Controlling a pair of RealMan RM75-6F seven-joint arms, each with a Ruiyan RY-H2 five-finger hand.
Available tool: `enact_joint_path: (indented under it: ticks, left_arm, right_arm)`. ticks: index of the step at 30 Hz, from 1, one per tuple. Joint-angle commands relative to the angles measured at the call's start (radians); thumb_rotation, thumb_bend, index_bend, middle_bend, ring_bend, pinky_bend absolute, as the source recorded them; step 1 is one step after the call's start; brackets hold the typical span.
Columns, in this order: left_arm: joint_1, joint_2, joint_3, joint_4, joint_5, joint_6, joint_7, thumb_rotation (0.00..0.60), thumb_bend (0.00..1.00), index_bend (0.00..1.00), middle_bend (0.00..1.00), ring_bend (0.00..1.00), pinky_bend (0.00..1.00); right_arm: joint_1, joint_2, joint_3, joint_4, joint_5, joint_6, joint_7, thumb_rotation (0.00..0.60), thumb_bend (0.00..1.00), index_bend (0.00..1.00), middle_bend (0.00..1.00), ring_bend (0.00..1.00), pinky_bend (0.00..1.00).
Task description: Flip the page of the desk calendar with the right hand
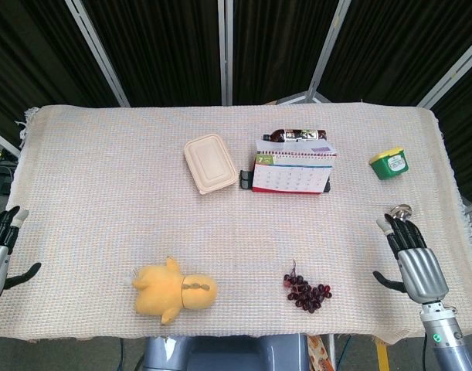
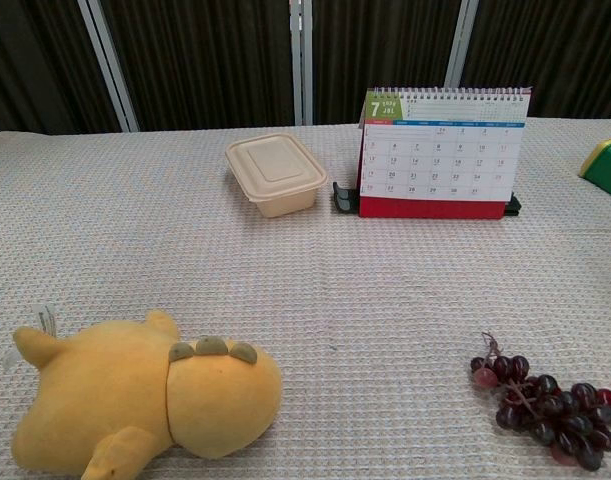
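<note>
- Fingers (image 1: 398, 228) of my right hand (image 1: 415, 263) are spread, holding nothing; left hand (image 1: 0, 247) likewise open.
- Desk calendar (image 1: 291, 171) stands far, well apart from the right hand.
- Beige box (image 1: 210, 162) sits just left of it, bottle (image 1: 299, 136) behind, grapes (image 1: 307, 292) near.

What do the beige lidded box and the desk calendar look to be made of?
Beige rectangular lidded box: likely matte plastic or moulded fibre, with smooth rounded edges and no shine. White-and-red desk calendar: printed paper pages on a spiral wire binding, with what looks like a stiff card base.

The desk calendar (image 1: 293, 170) stands upright at my table's far middle, showing its July page.
</note>
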Motion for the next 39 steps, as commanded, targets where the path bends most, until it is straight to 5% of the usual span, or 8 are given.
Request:
enact_joint_path:
  ticks: [1,12,14,17,21,23,26,39]
  left_arm:
    - [0.000,0.000,0.000,0.001,0.000,0.001,0.000,0.600,0.21,0.00,0.00,0.00,0.00]
    - [0.006,0.005,-0.005,-0.001,0.008,0.020,-0.017,0.600,0.21,0.00,0.00,0.00,0.00]
    - [0.008,0.008,-0.007,-0.004,0.011,0.028,-0.021,0.600,0.21,0.00,0.00,0.00,0.00]
    - [0.010,0.009,-0.010,-0.009,0.011,0.037,-0.025,0.600,0.21,0.00,0.00,0.00,0.00]
    - [0.014,0.009,-0.016,-0.011,0.016,0.054,-0.031,0.600,0.21,0.00,0.00,0.00,0.00]
    - [0.015,0.007,-0.019,-0.010,0.016,0.059,-0.033,0.600,0.21,0.00,0.00,0.00,0.00]
    - [0.015,0.004,-0.021,-0.009,0.019,0.066,-0.033,0.600,0.21,0.00,0.00,0.00,0.00]
    - [0.011,-0.003,-0.029,-0.001,0.006,0.057,-0.022,0.600,0.21,0.00,0.00,0.00,0.00]
  right_arm:
    - [0.001,-0.001,-0.002,0.001,0.000,0.002,-0.001,0.600,0.10,0.00,0.00,0.00,0.00]
    - [0.029,0.008,0.015,-0.042,0.042,-0.030,0.042,0.600,0.10,0.00,0.00,0.00,0.00]
    - [0.047,0.012,0.035,-0.079,0.076,-0.057,0.074,0.600,0.10,0.01,0.17,0.18,0.17]
    - [0.075,0.008,0.078,-0.125,0.123,-0.082,0.120,0.600,0.10,0.06,0.58,0.60,0.60]
    - [0.146,0.015,0.163,-0.249,0.269,-0.223,0.361,0.600,0.22,0.07,0.76,0.77,0.73]
    - [0.224,0.048,0.249,-0.323,0.459,-0.452,0.621,0.600,0.29,0.07,0.80,0.80,0.75]
    - [0.288,0.078,0.305,-0.308,0.561,-0.673,0.820,0.600,0.35,0.06,0.81,0.81,0.76]
    - [0.408,-0.078,0.316,-0.046,0.704,-0.919,0.910,0.600,0.35,0.04,0.81,0.82,0.76]
